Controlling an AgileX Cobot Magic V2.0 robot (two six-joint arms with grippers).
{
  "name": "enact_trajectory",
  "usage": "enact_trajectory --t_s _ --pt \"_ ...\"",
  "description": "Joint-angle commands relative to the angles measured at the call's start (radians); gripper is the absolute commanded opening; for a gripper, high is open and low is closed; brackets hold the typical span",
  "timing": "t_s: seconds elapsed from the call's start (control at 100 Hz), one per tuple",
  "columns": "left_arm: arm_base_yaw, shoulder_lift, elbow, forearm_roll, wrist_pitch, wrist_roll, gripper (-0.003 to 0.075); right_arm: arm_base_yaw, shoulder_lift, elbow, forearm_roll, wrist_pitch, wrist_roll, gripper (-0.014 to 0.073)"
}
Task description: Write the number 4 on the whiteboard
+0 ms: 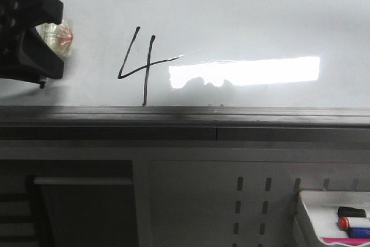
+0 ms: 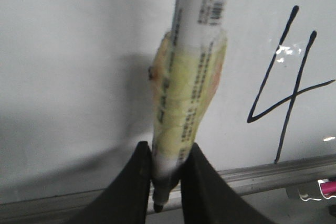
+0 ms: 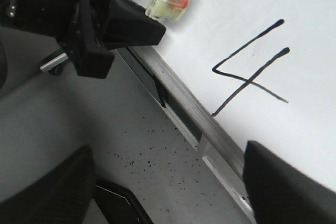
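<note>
Whiteboard [image 1: 260,21] bears number 4 [image 1: 141,65]; all three views show left claw [image 2: 165,174] clamping marker [image 2: 189,77]; right claw [image 3: 168,182] wide open.

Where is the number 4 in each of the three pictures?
Front view: the number 4 sits left of center on the whiteboard, beside the bright reflection.
Left wrist view: it is at the right edge, right of the marker in the left gripper.
Right wrist view: upper right, tilted.
Shared landmark: the grey edge rail at the 4's foot.
</note>
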Motion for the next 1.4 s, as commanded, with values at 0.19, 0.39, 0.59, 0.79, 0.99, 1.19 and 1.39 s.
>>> enact_trajectory --t_s 0.19,0.39,0.59,0.79,0.99,1.19,1.39 --pt "0.003 0.040 -0.037 -0.041 -0.056 -0.005 0.0113 -0.006 -0.037 -0.036 -0.003 -0.046 -0.008 0.0519" --pt "0.003 0.046 -0.037 -0.044 -0.118 -0.005 0.0256 -0.006 -0.037 -0.036 -0.003 -0.030 -0.008 0.0519" --pt "0.003 0.018 -0.037 -0.022 -0.090 -0.005 0.0256 -0.006 -0.046 -0.036 -0.031 -0.020 -0.008 0.0456" --pt "0.003 -0.141 -0.037 0.037 -0.072 -0.005 0.0235 -0.010 -0.119 0.008 -0.053 -0.060 -0.005 -0.0068" --pt "-0.002 -0.412 -0.007 0.117 -0.062 0.021 -0.0011 -0.010 -0.285 0.169 -0.054 -0.250 -0.005 -0.0062" --pt "-0.002 -0.675 0.092 0.201 -0.062 0.025 -0.0020 -0.010 -0.527 0.444 -0.054 -0.518 -0.005 -0.0062" --pt "-0.002 -0.908 0.253 0.298 -0.062 0.025 -0.0020 -0.010 -0.799 0.726 -0.054 -0.658 -0.005 -0.0062"
